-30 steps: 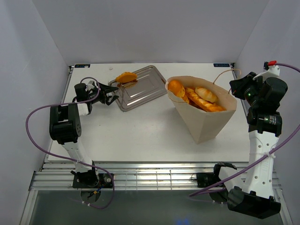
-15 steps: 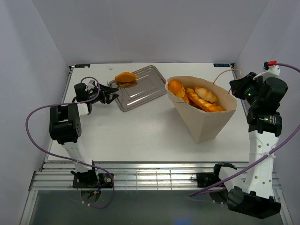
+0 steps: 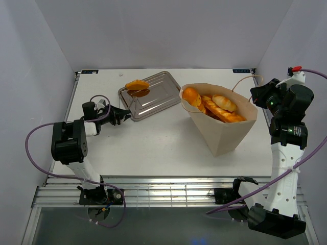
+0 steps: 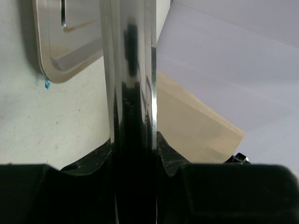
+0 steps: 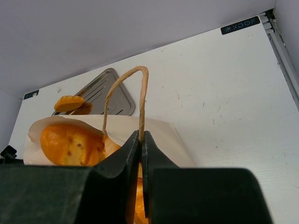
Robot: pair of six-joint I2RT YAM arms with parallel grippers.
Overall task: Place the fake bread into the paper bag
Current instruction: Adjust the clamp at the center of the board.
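Since a moment ago the left arm has drawn back toward the near edge of the table (image 3: 153,148), and its gripper now sits off the near-left corner of the tray instead of beside the tray's left side. Nothing else has moved.

One loose pastry (image 3: 137,84), a glossy golden-orange oval, remains outside the bag at the far-left corner of the silver tray (image 3: 153,104). Its long axis runs left to right, with the right end tipped slightly away and aimed toward the bag's side of the table. A darker reflection of it shows in the metal just beneath. Whether it rests on the tray or is held just above cannot be told.

To the right of the tray, just beside it, stands the paper bag (image 3: 219,132), mouth open upward. Inside lie several pastries: a round bun (image 3: 191,95) against the left wall and a braided loaf (image 3: 217,111) slanting across the middle with a paler roll beside it.

The right gripper (image 5: 141,140) is pinched closed on the bag's looped string handle (image 5: 122,84). The left gripper (image 3: 120,113) is clamped on a shiny strip of metal tongs (image 4: 131,70) that runs straight out ahead of its fingers.
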